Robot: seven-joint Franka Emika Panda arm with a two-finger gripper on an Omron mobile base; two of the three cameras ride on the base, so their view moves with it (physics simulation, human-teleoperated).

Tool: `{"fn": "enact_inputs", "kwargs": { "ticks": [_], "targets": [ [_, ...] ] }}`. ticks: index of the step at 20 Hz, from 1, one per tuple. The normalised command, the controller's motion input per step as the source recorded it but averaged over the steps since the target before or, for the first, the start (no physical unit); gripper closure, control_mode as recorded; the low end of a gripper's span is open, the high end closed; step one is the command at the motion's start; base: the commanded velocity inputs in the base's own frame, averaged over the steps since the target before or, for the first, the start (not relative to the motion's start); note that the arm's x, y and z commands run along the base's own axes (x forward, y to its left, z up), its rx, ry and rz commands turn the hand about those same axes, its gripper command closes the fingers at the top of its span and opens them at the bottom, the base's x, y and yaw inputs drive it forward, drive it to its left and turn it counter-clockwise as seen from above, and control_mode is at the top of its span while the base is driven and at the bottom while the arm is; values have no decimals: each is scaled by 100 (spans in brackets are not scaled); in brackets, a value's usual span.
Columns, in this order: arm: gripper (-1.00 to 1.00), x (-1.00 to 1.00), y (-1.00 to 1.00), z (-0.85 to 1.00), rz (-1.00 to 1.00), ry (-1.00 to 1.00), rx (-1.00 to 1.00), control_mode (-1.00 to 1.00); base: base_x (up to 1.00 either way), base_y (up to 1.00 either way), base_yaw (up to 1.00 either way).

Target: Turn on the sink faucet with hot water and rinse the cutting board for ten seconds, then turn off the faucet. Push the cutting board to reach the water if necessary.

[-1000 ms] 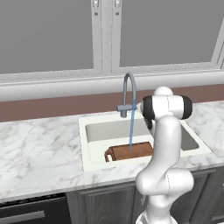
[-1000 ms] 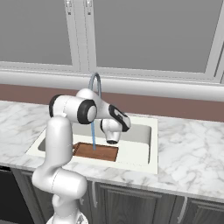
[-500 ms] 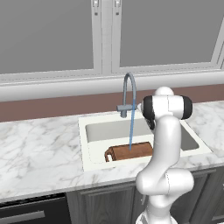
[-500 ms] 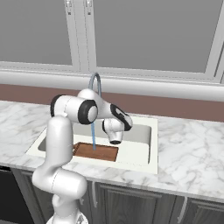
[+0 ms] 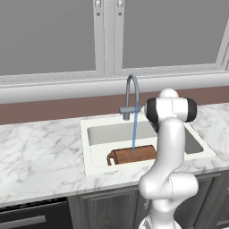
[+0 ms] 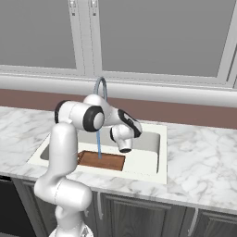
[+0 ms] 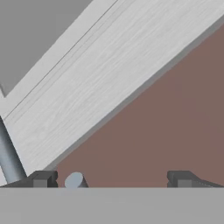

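The sink faucet (image 5: 132, 91) stands behind the sink (image 5: 89, 150), and the water (image 5: 133, 134) falls from its spout in a thin blue stream. The stream lands on the cutting board (image 5: 136, 154), which lies flat at the basin's front. In the right base view the water (image 6: 98, 146) hits the cutting board (image 6: 102, 160) near its middle. My gripper (image 7: 111, 181) is open, aimed at the back wall. The faucet's lever tip (image 7: 74, 180) sits between the fingertips (image 7: 42, 179), close to the left one. The faucet pipe (image 7: 8, 157) rises at the left.
White marble counter (image 5: 40, 152) runs either side of the sink. A reddish-brown backsplash (image 7: 166, 127) and pale window sill (image 7: 100, 74) stand right behind the faucet. My arm's elbow (image 5: 172, 109) hangs over the basin's right half.
The hand has drifted slightly right in the right base view. The water keeps running on the board, which has not moved.
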Motion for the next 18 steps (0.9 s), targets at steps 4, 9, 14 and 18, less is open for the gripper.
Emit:
{"fn": "enact_inputs", "kwargs": {
  "ticks": [4,9,14,18],
  "targets": [
    [-100,0,1,0,5,-4,-7,-100,0,0,0],
    [-100,0,4,0,6,-6,-12,-100,0,0,0],
    [-100,0,1,0,6,-6,-11,-100,0,0,0],
    [-100,0,0,0,5,-6,-10,-100,0,0,0]
  ]
}}
